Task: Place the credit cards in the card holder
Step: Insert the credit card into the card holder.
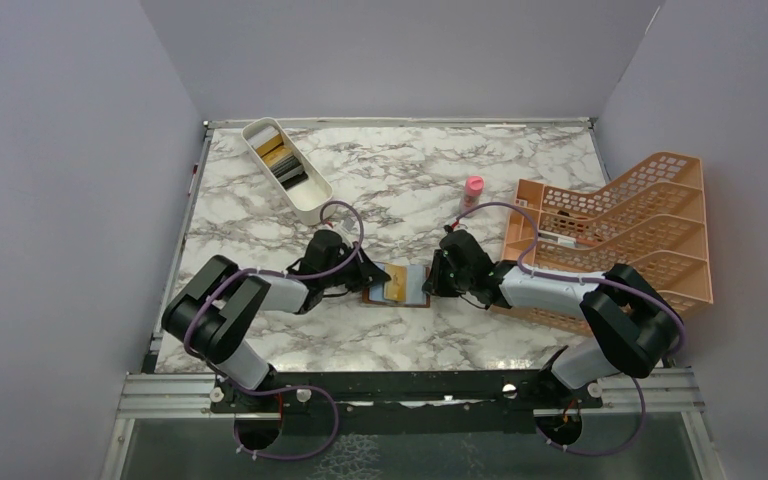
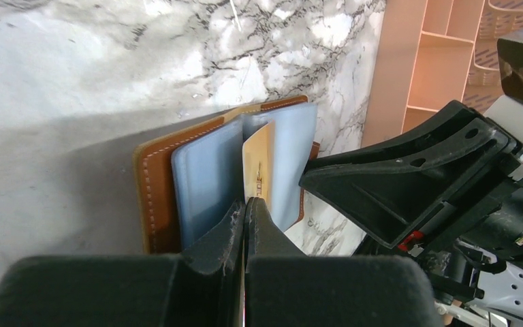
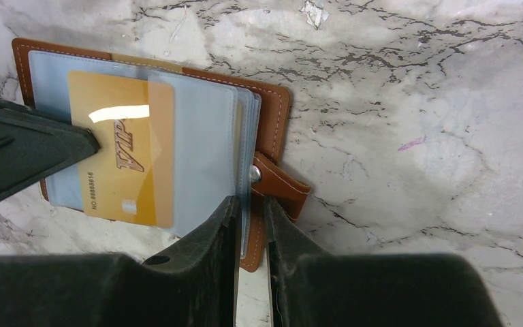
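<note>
The marble bench [image 1: 400, 180] fills the view from above. An orange rack [image 1: 650, 230] of slanted lattice shelves lies along its right edge. Both arms reach inward from the near edge and meet around the middle of the bench, somewhat nearer the near edge than the far one.

A white tray [image 1: 312, 210] sits slanted at the far left corner. In it lie the remaining credit cards [image 1: 282, 160], yellow-gold and dark, well apart from both arms.

The card holder [image 1: 415, 283] lies open and flat between the two grippers, brown cover down and blue-grey sleeves up. The right gripper [image 1: 430, 280] is at its right side. In the right wrist view the fingers [image 3: 228, 231] are nearly together and pinch the free edge of the sleeves. Just beside them a brown strap [image 3: 279, 182] with a metal stud juts from the cover.

The left gripper [image 1: 368, 275] is at the holder's left side. In the left wrist view its claw [image 2: 246, 218] is clamped tight on the near end of a gold card [image 2: 260, 160]. The card lies nearly flat there, one edge tucked into a blue-grey sleeve. The right wrist view shows this card marked VIP, its right portion already under a translucent sleeve and the rest still bare.

A small pink bottle [image 1: 473, 190] stands upright beyond the right gripper, near the rack's left end and touching nothing.
</note>
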Tool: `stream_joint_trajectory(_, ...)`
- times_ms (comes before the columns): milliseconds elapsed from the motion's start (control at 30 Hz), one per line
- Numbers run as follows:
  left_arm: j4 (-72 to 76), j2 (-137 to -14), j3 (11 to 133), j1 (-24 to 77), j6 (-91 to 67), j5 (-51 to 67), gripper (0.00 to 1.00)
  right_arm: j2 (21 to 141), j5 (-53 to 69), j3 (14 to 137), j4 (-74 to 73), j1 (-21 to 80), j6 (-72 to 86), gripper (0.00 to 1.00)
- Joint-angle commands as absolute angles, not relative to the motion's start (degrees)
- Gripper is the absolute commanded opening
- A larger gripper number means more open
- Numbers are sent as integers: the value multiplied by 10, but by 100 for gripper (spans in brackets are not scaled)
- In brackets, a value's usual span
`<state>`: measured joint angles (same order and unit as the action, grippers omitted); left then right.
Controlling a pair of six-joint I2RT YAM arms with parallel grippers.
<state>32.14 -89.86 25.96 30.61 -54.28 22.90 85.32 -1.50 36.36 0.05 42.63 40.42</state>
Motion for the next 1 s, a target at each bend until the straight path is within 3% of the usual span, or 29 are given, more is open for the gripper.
stream_joint_trajectory(0,344,-926,255,329,-555,213,0,872,14,341,-32,427,402,22)
stream_joint_trajectory(367,350,-940,264,344,-554,200,0,856,37,339,-32,427,413,22)
stream_joint_trajectory(667,348,-920,258,345,-552,182,28,789,6,349,-73,427,414,25)
stream_joint_trajectory(967,344,-908,266,345,-544,176,38,812,3,343,-58,426,415,24)
